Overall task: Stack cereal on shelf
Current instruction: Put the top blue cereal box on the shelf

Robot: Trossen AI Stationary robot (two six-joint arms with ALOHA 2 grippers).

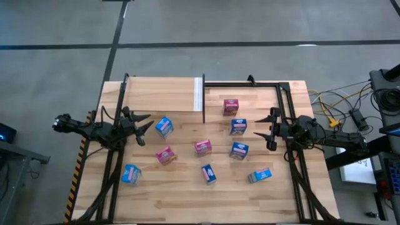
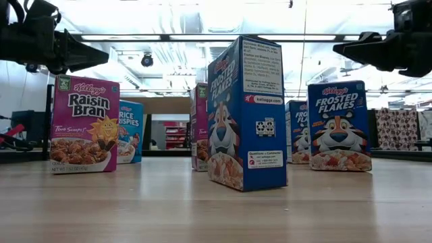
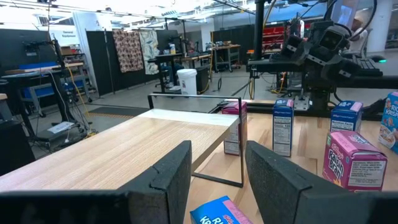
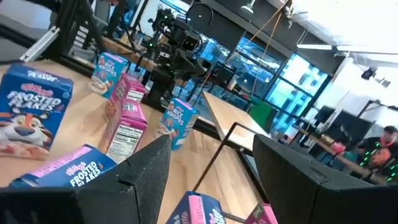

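Blue and pink cereal [image 1: 203, 147] stands scattered on counter [image 1: 175, 200] between both empty, parted grippers, left [image 1: 142, 129] and right [image 1: 262, 129]; shelf [image 1: 162, 94] bare, nothing stacked yet.

The shelf [image 1: 165, 94] top is left bare. The table [image 1: 187, 200] middle is crowded by scattered cereal boxes [image 1: 202, 147], with narrow gaps between them; the near edge is unobstructed.

I see a gray floor [image 1: 250, 25] with dark lines, bright ceiling lights [image 2: 202, 13], and a patterned curtain [image 3: 127, 50] far off.
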